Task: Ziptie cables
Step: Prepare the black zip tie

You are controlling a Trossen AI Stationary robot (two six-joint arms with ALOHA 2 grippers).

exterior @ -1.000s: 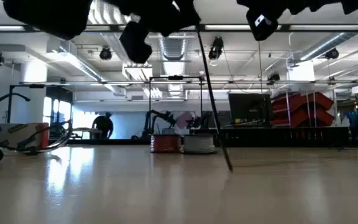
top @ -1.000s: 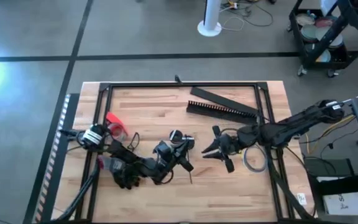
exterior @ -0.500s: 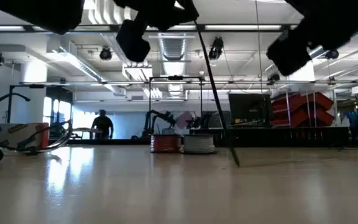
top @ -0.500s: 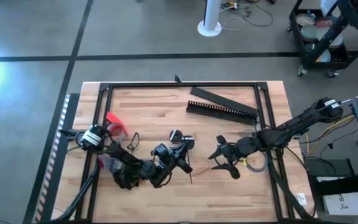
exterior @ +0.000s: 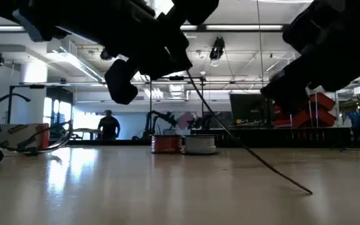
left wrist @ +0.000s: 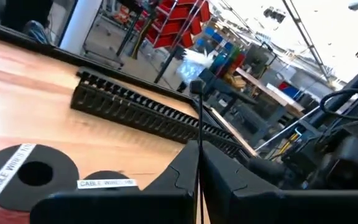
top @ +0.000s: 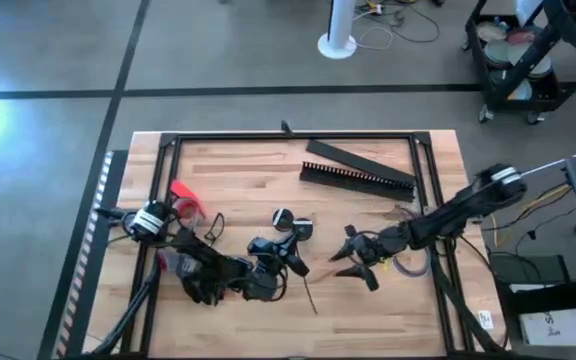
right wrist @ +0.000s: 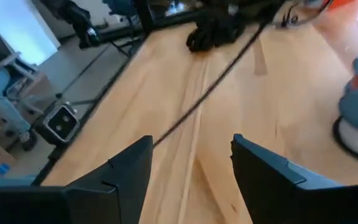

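Note:
My left gripper (top: 280, 264) is shut on the ziptie (exterior: 249, 150), a thin black strip that slants down from it toward the table's near right. My right gripper (top: 353, 262) hovers open just right of it. In the right wrist view the strip (right wrist: 210, 87) runs ahead of the open fingers without touching them. The grey cable coil (top: 409, 268) lies flat on the table, half hidden under my right arm. Thin black wire loops (top: 212, 227) and a dark cable bundle (top: 202, 286) lie by my left arm. My left gripper pinches the ziptie between its two fingers near the upper end (left wrist: 198, 149). A short stub with the small square head (left wrist: 196, 87) stands out past the fingertips. The fingers lie across the strip. The long part slants down, its free tip (exterior: 310, 192) at the tabletop.
The comb-toothed duct (top: 356, 179) and a flat black bar (top: 350, 155) lie at the far right. Two round spools of cable wire sit just beyond my left gripper. A red item (top: 187, 200) lies at the left. A black frame (top: 288, 136) edges the table.
My left gripper has moved slightly toward the near edge and tipped. The ziptie has swung from nearly upright to a long slant, its lower tip sliding out toward the near right. My right gripper has come down and moved toward the near edge, closer to the strip, staying open.

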